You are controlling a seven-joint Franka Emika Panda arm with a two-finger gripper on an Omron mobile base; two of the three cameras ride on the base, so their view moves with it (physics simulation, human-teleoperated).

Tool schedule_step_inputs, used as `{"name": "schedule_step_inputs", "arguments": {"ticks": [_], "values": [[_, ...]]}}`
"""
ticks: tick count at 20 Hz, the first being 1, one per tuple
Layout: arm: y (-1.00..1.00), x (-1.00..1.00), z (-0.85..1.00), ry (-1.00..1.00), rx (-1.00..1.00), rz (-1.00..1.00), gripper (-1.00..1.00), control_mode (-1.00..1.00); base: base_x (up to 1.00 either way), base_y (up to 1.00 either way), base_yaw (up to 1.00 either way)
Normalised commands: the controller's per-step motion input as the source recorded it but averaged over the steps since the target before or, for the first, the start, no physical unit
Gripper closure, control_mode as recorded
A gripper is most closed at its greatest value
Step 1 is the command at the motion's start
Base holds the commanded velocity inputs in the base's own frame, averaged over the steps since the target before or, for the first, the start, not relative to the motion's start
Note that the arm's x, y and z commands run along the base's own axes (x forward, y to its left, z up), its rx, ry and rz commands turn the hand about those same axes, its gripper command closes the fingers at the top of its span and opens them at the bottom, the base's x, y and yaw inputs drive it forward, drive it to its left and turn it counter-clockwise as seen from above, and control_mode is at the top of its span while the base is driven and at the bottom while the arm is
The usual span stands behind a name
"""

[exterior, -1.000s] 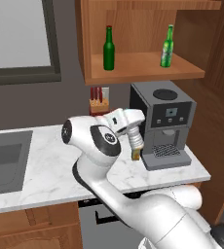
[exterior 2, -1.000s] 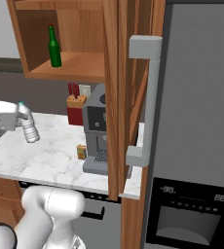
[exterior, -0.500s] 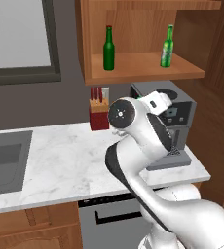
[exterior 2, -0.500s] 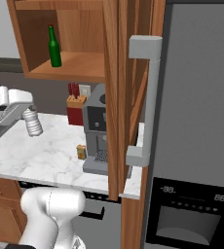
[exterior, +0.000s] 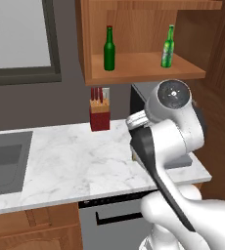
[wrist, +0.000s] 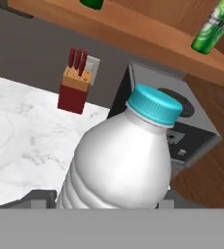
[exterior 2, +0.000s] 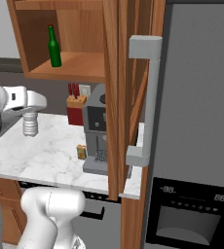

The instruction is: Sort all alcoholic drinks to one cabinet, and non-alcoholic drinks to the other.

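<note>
In the left base view the wide wall cabinet (exterior: 144, 68) stands open at the upper centre of the frame, with the darker green bottle (exterior: 109, 49) at the left of its shelf and the bright green bottle (exterior: 168, 47) toward the right, well apart, bare shelf floor between them. Below, the marble counter (exterior: 75, 161) lies open from the sink (exterior: 4, 161) at the left edge to the arm in the lower right; a red knife block (exterior: 99, 109) stands at the back wall. In the right base view the gripper (exterior 2: 30, 108) sits at the left edge, holding the water bottle (exterior 2: 30, 123) up off the counter, cap end toward the hand. Here a grey coffee machine (exterior 2: 98, 136) shows at centre, a small box (exterior 2: 81, 151) just beside its base, and a tall wooden panel (exterior 2: 115, 97) rises in front of it with the grey refrigerator (exterior 2: 196, 121) filling the right. In the hand view the water bottle fills the lower centre, blue cap up; the pincer is clamped on it, the fingertips showing on either side of its body.
</note>
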Motion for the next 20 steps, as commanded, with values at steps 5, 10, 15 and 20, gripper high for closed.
{"name": "schedule_step_inputs", "arguments": {"ticks": [5, 10, 15, 20], "values": [[0.0, -0.41, 0.0, 0.12, 0.13, 0.0, 1.0, -1.0, 0.0, 0.0, 0.0], [0.0, -0.22, 0.0, 0.02, 0.02, 0.0, 1.0, -1.0, 0.0, 0.0, 0.0], [0.0, -0.48, 0.0, 0.0, 0.0, 0.0, 1.0, -1.0, 0.0, 0.0, 0.0], [0.0, 0.0, 0.0, 0.0, 0.0, 0.0, 1.0, 1.0, -0.98, 0.0, -0.01]]}}
